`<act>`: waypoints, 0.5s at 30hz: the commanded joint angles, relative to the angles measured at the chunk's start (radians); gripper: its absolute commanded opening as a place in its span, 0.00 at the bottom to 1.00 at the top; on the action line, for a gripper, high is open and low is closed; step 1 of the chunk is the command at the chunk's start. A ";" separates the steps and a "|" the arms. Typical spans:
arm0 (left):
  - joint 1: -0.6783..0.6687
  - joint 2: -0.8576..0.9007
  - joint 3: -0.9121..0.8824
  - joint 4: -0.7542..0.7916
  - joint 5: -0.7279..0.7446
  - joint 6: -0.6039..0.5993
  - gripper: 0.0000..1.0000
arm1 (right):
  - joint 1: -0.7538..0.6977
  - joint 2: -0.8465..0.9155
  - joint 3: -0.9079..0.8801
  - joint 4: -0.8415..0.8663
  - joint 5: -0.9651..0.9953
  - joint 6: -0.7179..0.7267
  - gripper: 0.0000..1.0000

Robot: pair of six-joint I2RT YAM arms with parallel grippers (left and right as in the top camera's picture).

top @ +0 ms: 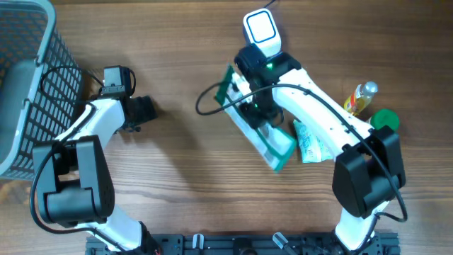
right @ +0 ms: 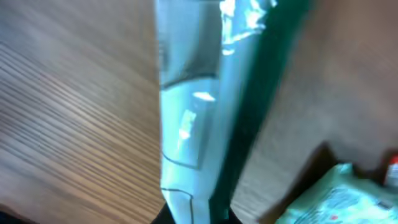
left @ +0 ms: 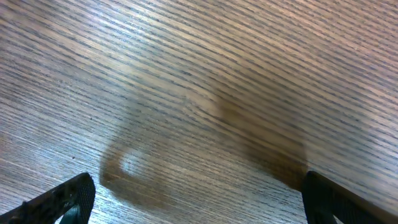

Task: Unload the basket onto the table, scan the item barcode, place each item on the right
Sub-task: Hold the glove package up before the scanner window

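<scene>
The right gripper (right: 189, 213) is closed on the green-edged clear package (right: 186, 124) projecting from its jaws, while the left gripper (top: 145, 112) stands open over the table (top: 184, 184) near the grey basket (top: 28, 78).

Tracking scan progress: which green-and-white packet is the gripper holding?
The long green-edged packet, in the right gripper; the small crinkled packet lies loose on the table.

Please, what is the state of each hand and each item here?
Left hand: open, empty.
Right hand: shut on long green-and-white packet.
White barcode scanner: window uncovered.
Small green-and-white pouch: lying on table.
Yellow plastic bottle: standing upright.
Grey mesh basket: upright.
</scene>
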 commanded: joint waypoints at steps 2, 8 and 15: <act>0.003 0.017 -0.015 -0.008 -0.016 0.020 1.00 | -0.003 -0.012 -0.154 0.047 0.116 0.000 0.18; 0.003 0.017 -0.015 -0.008 -0.016 0.020 1.00 | -0.003 -0.012 -0.281 0.175 0.178 0.013 0.83; 0.003 0.017 -0.015 -0.008 -0.016 0.020 1.00 | -0.002 -0.012 -0.304 0.339 0.243 0.269 1.00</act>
